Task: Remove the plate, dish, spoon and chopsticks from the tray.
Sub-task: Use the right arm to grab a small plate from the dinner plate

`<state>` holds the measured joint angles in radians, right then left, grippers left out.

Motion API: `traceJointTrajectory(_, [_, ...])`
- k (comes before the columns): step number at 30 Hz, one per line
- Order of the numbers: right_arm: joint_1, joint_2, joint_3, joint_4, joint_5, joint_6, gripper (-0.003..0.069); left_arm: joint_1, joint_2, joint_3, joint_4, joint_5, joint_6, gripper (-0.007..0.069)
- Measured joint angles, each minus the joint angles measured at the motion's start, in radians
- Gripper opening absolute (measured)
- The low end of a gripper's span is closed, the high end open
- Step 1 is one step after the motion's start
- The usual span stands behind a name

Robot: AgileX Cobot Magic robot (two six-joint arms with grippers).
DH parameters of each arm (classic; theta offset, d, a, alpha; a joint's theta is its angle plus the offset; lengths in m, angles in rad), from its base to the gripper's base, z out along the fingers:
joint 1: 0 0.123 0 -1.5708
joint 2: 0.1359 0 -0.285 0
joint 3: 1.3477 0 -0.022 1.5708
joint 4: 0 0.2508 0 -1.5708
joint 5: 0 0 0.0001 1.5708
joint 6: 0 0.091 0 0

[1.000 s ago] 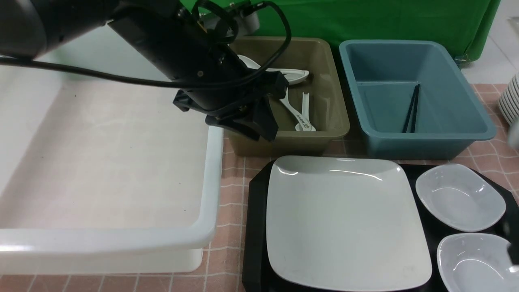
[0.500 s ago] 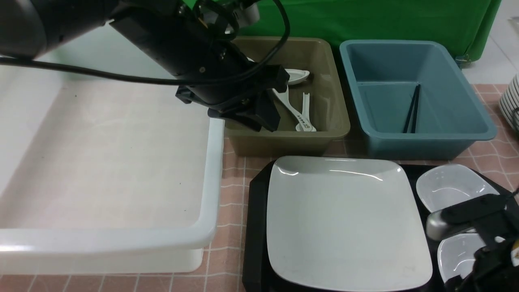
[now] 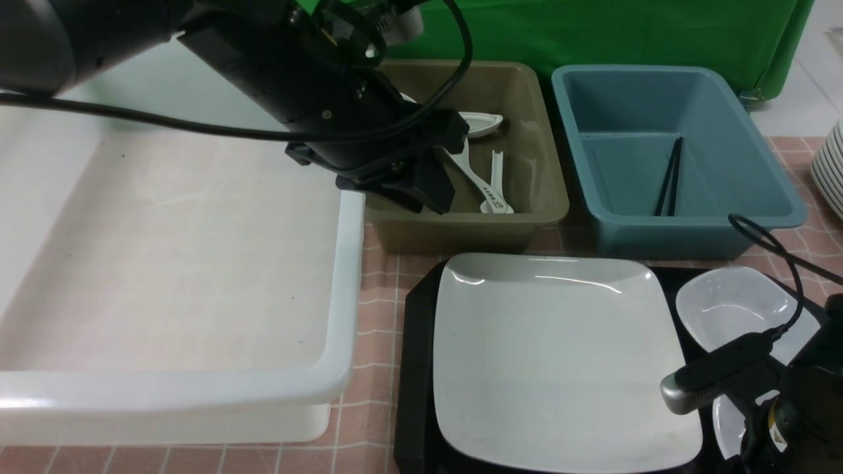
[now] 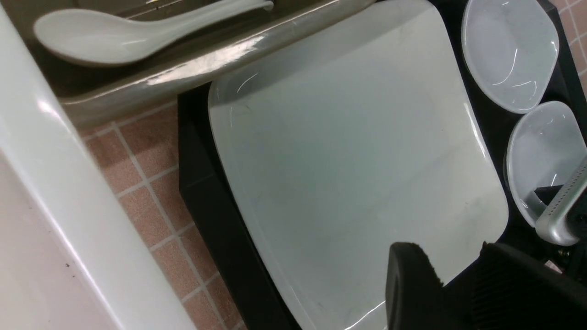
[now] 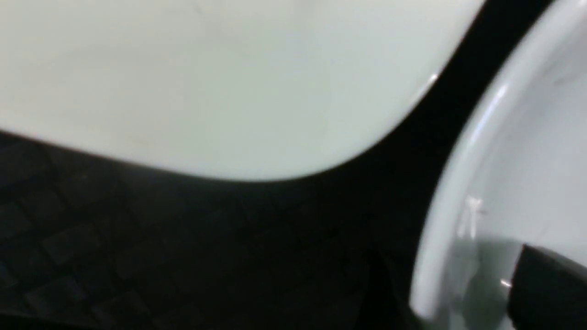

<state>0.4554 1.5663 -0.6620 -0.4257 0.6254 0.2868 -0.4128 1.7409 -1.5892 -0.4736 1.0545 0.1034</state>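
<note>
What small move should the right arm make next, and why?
Probably close the right fingers on the near dish: one finger is inside its rim, with a gap showing, and the dish sits on the tray.

- A tabletop [image 3: 375,309] of pink square tiles with pale grout carries everything;
- a large white bin [image 3: 346,276] stands on its left side, its rounded rim running close to the near edge;
- an olive bin [image 3: 461,230] sits at the back, just beside the white one;
- a blue bin [image 3: 691,234] stands to the right of the olive bin;
- the black tray [image 3: 411,368] lies in front of both;
- a stack of white dishes [image 3: 831,164] shows at the far right edge.
</note>
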Motion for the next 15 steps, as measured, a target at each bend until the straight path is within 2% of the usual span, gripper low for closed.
traceJointTrajectory(1, [0.0, 0.0, 0.0, -0.001, 0.0, 0.0, 0.0372, 0.0, 0.0, 0.0, 0.001, 0.0, 0.003, 0.0188])
traceJointTrajectory(2, [0.003, 0.002, -0.011, -0.006, 0.012, -0.007, 0.0299, 0.0, 0.0, 0.0, 0.007, 0.0, 0.025, 0.019])
traceJointTrajectory(10, [0.007, -0.092, -0.126, -0.008, 0.244, -0.041, 0.0107, 0.007, -0.051, -0.014, 0.045, -0.006, 0.046, 0.0196])
traceJointTrajectory(15, [0.007, -0.203, -0.201, 0.023, 0.357, -0.068, 0.0085, 0.046, -0.13, -0.089, 0.077, -0.002, 0.047, 0.0197])
